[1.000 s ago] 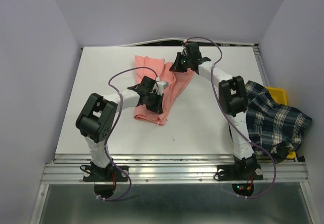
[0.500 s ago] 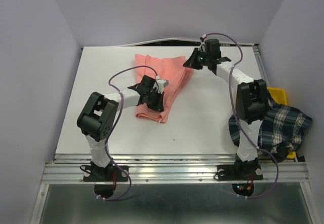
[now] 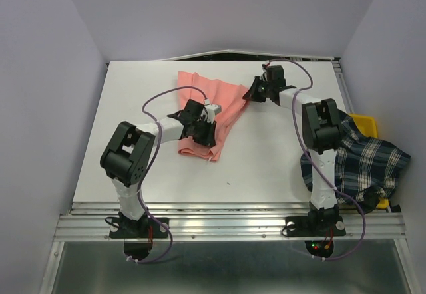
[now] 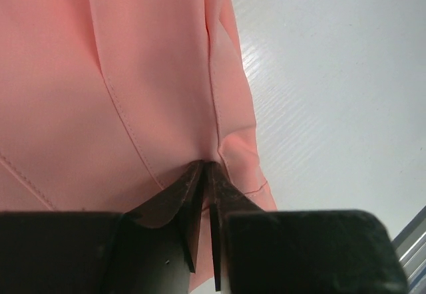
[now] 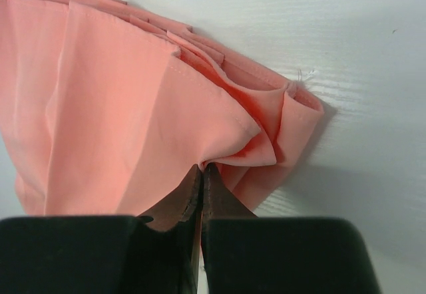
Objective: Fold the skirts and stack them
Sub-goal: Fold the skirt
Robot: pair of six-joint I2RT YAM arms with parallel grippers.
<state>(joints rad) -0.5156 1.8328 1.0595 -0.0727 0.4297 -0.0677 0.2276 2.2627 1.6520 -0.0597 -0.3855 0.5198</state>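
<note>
Two skirts: the salmon-pink skirt (image 3: 225, 100) lies spread near the middle of the counter (image 3: 133, 108), between the two arms. The plaid skirt (image 3: 369, 164) is heaped at the right edge, draped over the yellow bin (image 3: 367, 124) and well apart from the pink one.
Left tool (image 3: 204, 133): the jaws are just opening, letting go of a thin fold of pink cloth close to the skirt's right-hand side seam, at the near end.
Right tool (image 3: 251, 96): the jaws are pressed tight, holding the far right corner where the pleats bunch into a thick wad.
Feel of the cloth: it looks thin, light and limp, with a smooth weave. I'd expect it to sag between any two holds and to slip if only one layer is caught.
Where to hold: stitched hems and seams look the firmest. A grip on the bunched pleat corner gathers several layers at once.
Pleats: they fan wide, so they probably splay unless the edge is kept taut between both holds.
Plaid skirt handling: it seems a heavier weave, and it is crumpled, so its corners need finding first.
</note>
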